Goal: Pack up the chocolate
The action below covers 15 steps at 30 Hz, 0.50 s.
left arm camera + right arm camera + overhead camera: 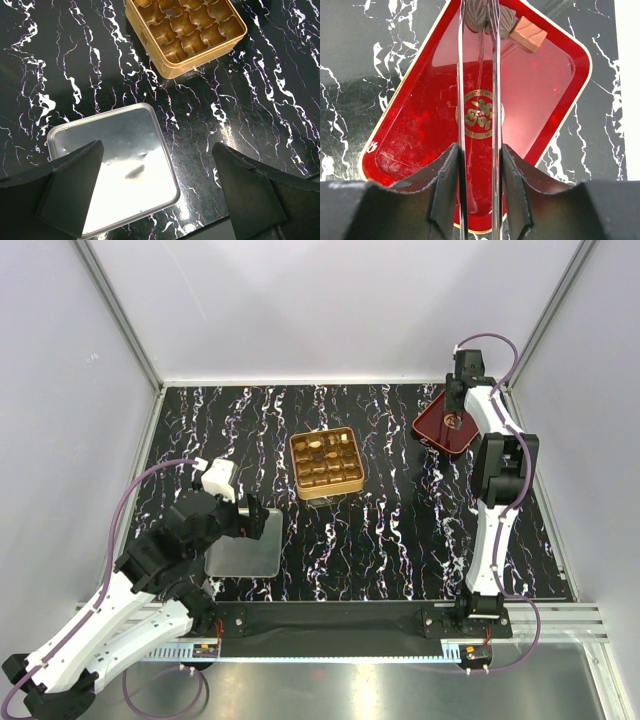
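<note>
A gold tin (325, 463) with a grid of cups stands mid-table and holds a few chocolate pieces (317, 448) in its far rows; its empty near cups show in the left wrist view (190, 30). A dark red tray (446, 424) lies at the far right. In the right wrist view the tray (420, 125) holds a tan square chocolate (528, 34) and two dark brown chocolates (476, 15). My right gripper (477, 175) is shut on metal tongs (461, 100), whose tips straddle one brown piece. My left gripper (155, 150) is open and empty above a silver lid (115, 170).
The silver lid (243, 543) lies flat near the front left, close to the table's front edge. White walls enclose the black marbled table (400, 540) on three sides. The right arm (500, 470) stretches along the right side.
</note>
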{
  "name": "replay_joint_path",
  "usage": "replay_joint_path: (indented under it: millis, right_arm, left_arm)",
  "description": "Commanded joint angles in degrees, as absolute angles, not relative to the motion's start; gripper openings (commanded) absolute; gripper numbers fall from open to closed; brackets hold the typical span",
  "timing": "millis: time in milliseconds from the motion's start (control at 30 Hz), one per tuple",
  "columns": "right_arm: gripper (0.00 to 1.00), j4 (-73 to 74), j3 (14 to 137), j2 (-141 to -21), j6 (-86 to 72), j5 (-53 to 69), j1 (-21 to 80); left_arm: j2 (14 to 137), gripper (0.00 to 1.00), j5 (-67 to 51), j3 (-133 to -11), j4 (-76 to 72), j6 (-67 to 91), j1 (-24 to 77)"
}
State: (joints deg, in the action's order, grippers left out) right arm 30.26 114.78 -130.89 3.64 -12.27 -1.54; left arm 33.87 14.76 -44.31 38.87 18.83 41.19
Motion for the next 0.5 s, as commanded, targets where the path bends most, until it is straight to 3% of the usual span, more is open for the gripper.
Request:
replay_joint_path:
  millis: [0,467]
  right_arm:
    - [0.43,29.62,117.95,-131.83,4.39,-11.16,-1.41]
    - [0.43,33.57,118.74,-129.11,3.43,-11.25,-1.23]
  left_arm:
    - [33.93,0.99,13.89,-44.03,36.21,17.93,41.48]
    - [34.1,0.99,13.8,-44.12,35.95,17.93,41.48]
